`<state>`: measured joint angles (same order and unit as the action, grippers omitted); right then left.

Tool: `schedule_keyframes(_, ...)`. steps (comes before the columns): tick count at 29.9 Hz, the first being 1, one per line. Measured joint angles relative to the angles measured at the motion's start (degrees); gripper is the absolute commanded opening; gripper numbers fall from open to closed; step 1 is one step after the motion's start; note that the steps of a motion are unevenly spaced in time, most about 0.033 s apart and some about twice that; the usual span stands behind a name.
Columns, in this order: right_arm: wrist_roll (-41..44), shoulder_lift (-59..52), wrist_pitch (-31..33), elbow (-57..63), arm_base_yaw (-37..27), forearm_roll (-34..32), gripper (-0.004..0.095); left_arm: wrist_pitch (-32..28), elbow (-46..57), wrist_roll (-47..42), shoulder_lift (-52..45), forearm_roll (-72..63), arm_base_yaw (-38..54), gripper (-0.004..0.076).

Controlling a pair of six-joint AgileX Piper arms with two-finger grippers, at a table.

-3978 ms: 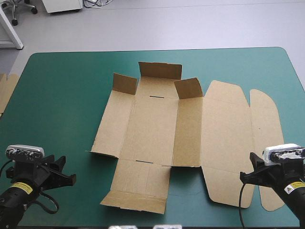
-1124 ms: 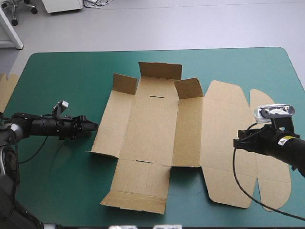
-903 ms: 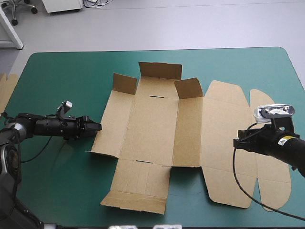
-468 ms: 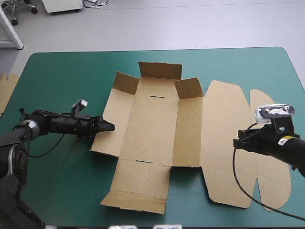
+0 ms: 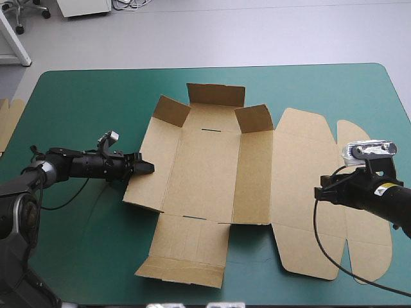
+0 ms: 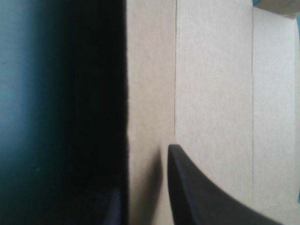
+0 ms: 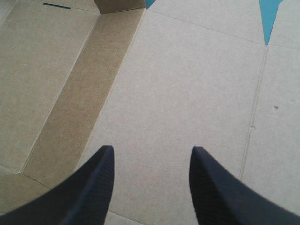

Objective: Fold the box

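Observation:
The box (image 5: 205,167) is a cut sheet of brown board lying mostly flat in the middle of the teal-green table. Its back flaps (image 5: 216,95) stand up, and its lid (image 5: 302,186) lies flat to the right. My left gripper (image 5: 149,168) is at the outer edge of the left wall panel (image 5: 153,154), which is tilted up a little. In the left wrist view the gripper (image 6: 143,180) is open, with one finger (image 6: 197,197) over the board (image 6: 215,93) and the other in shadow below the edge. My right gripper (image 5: 317,193) hovers open over the lid (image 7: 197,84), holding nothing.
An edge of more brown board (image 5: 8,122) shows at the table's left edge. The box's front flap (image 5: 189,250) lies flat toward the table's front edge. Bare teal-green cover (image 5: 83,244) lies to the front left.
My left arm came in from the front left corner to the box's left edge and slid onto the left wall panel, which has tilted up slightly. The right arm rose over the lid, then stayed still.

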<state>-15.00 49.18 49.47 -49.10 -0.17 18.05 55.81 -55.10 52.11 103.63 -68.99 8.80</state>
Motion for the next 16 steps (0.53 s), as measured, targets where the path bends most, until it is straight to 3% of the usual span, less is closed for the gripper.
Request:
schedule_keyframes(2, 0.0, 0.0, 0.2, 0.0, 0.0, 0.0, 0.0473, 0.1, 0.0, 0.0, 0.0, 0.0, 0.0, -0.0013)
schedule_keyframes(16, 0.1, 0.0, 0.5, 0.0, 0.0, 0.0, 0.0473, 3.7, -1.6, 2.4, 0.1, 1.6, 0.0, -0.001)
